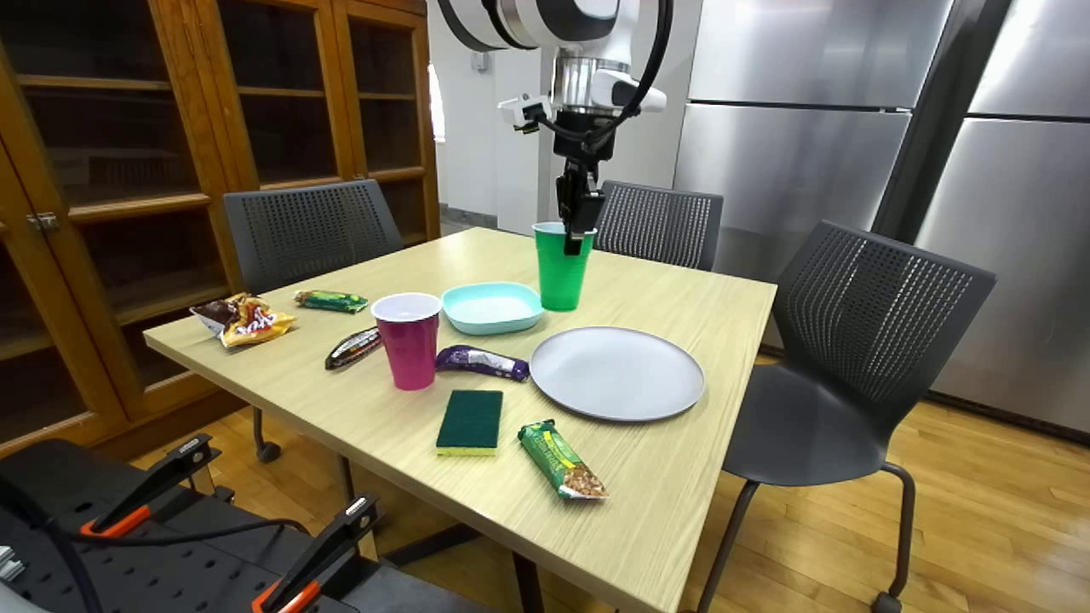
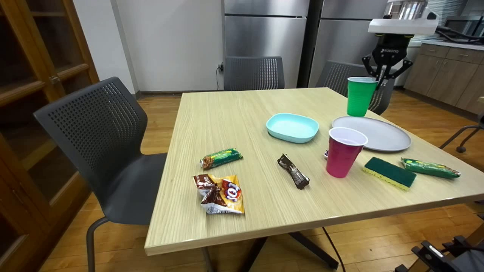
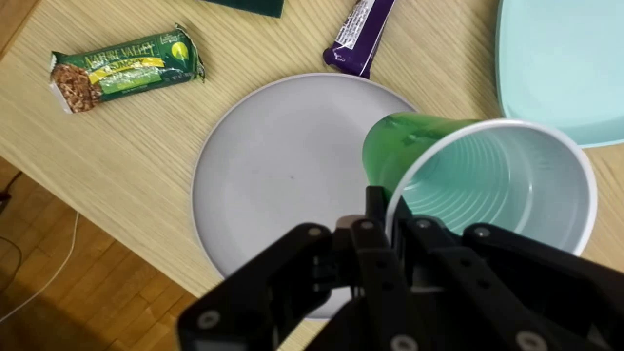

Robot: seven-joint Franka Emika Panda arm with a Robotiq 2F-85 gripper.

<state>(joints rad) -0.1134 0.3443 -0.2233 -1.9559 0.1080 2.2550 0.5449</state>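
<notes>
My gripper (image 3: 388,204) is shut on the rim of a green plastic cup (image 3: 477,175), with one finger inside the white-lined cup and one outside. The gripper also shows in both exterior views (image 1: 575,245) (image 2: 379,81). The cup (image 1: 559,277) (image 2: 358,99) hangs mouth up, slightly tilted, and the views together place it above the table. In the wrist view its base overlaps the edge of a round grey plate (image 3: 278,170), which lies on the table (image 1: 617,375) (image 2: 389,136). A light-blue dish (image 1: 492,311) (image 2: 293,128) stands beside the plate.
A magenta cup (image 1: 409,345) stands on the table. Around it are a sponge (image 1: 471,420), a purple bar (image 1: 482,362), a dark bar (image 2: 293,172), green bars (image 1: 562,460) (image 2: 221,158) and a snack bag (image 2: 221,194). Chairs (image 1: 851,340) surround the table.
</notes>
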